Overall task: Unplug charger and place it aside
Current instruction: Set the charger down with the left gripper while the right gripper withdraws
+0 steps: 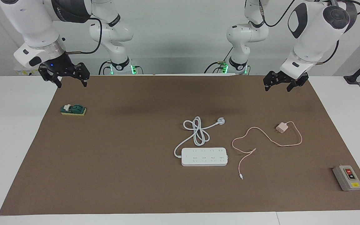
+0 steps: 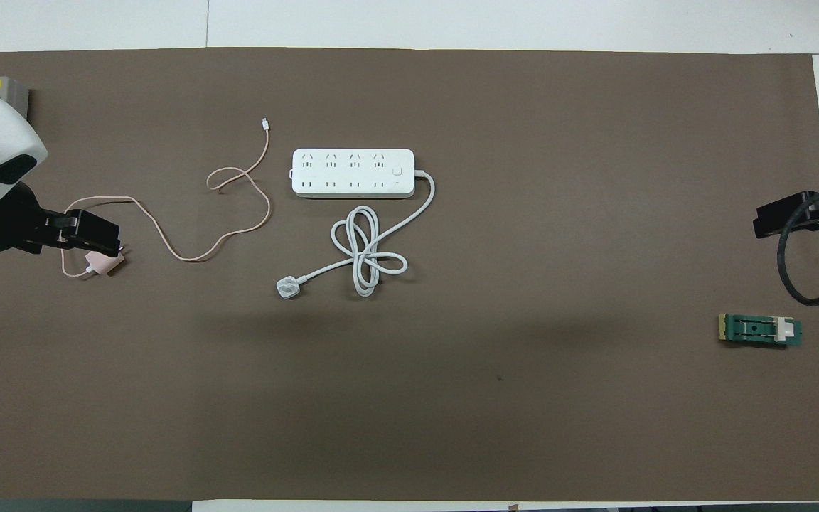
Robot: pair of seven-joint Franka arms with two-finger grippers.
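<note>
The small pink cube charger [image 1: 282,127] lay unplugged on the brown mat [image 1: 120,162], toward the left arm's end, its thin cable [image 1: 261,140] looping loosely beside the smooth white power strip [image 1: 204,156]. The left end effector [image 1: 282,83] hung released over the mat's edge; the right end effector [image 1: 64,78], also released, hung above the mat's right edge, with broad bare mat between.

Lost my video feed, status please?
Both grippers, left gripper and right gripper, open, raised, empty. Charger unplugged, lying beside power strip. Nothing in the way.
</note>
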